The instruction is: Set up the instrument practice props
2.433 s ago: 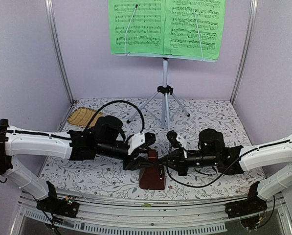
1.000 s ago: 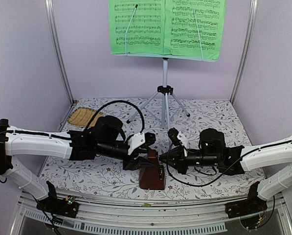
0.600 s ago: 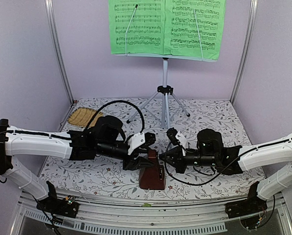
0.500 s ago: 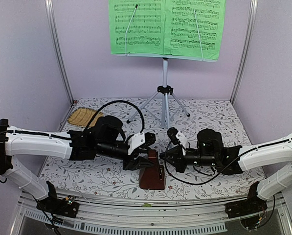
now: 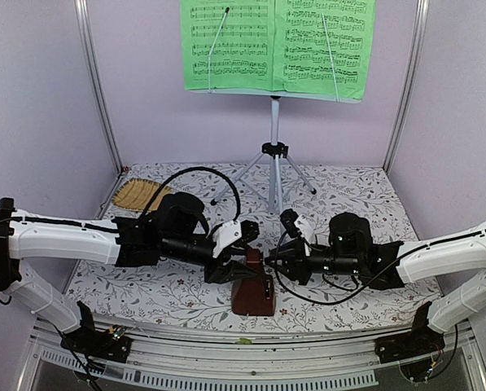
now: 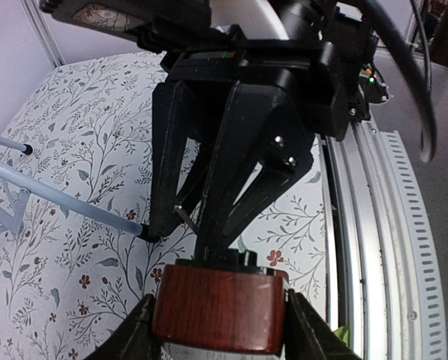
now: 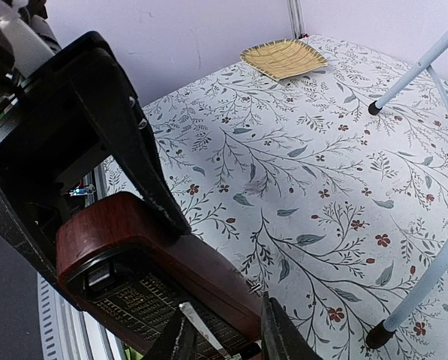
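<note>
1. Centrally, near the front edge of the floral table [image 5: 348,195], the dark reddish-brown metronome [image 5: 252,289] stands upright between the two arms.
2. The left gripper [image 5: 241,259] comes in from the left and is clamped on the metronome's upper part. In the left wrist view one of its fingers [image 6: 137,334] presses on each side of the rounded brown body [image 6: 220,307].
3. The right gripper [image 5: 269,259] reaches in from the right, its tips at the metronome's top face and just beside the left gripper's.
4. The right gripper's jaws stand a little apart, released. The right wrist view shows the thin silver pendulum rod [image 7: 201,322] in the gap between its fingers [image 7: 272,330]. Whether either finger touches the rod cannot be told.
5. The pale blue music stand [image 5: 274,163] stands at the far middle of the table on spread tripod legs, well behind the metronome. The green sheet-music booklet [image 5: 275,45] lies open on it.
6. The straw mat [image 5: 138,195] lies at the far left, well apart from both grippers.
</note>
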Controlling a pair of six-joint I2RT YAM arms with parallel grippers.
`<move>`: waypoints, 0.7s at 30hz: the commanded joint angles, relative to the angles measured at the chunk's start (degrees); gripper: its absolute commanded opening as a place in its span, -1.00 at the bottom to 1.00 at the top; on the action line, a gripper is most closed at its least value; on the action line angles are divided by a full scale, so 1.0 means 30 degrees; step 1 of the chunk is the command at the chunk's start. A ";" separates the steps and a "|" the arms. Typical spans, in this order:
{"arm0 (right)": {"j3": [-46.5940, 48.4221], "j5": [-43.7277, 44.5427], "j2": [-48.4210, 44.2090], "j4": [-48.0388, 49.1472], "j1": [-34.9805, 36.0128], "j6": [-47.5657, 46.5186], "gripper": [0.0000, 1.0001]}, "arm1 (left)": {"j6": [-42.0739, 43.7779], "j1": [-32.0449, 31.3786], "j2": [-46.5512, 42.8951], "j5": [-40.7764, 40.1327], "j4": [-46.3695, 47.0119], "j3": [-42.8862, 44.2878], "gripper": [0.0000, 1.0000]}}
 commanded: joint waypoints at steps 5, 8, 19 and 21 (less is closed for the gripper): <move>0.0433 -0.0995 0.0979 0.0115 -0.1504 0.0776 -0.26 | -0.0281 -0.0225 -0.0305 0.0867 0.0535 0.0092 -0.80; 0.0775 -0.1151 0.1648 0.0044 -0.1841 0.0978 -0.21 | -0.0263 -0.0240 -0.0299 0.0952 0.0506 0.0128 -0.80; 0.1771 0.0145 0.3310 -0.0959 -0.2759 0.2361 -0.12 | -0.0249 -0.0294 -0.0384 0.0982 0.0242 0.0129 -0.80; 0.1849 0.0442 0.3451 -0.1199 -0.2969 0.2627 -0.10 | -0.0241 -0.0298 -0.0386 0.0982 0.0246 0.0128 -0.80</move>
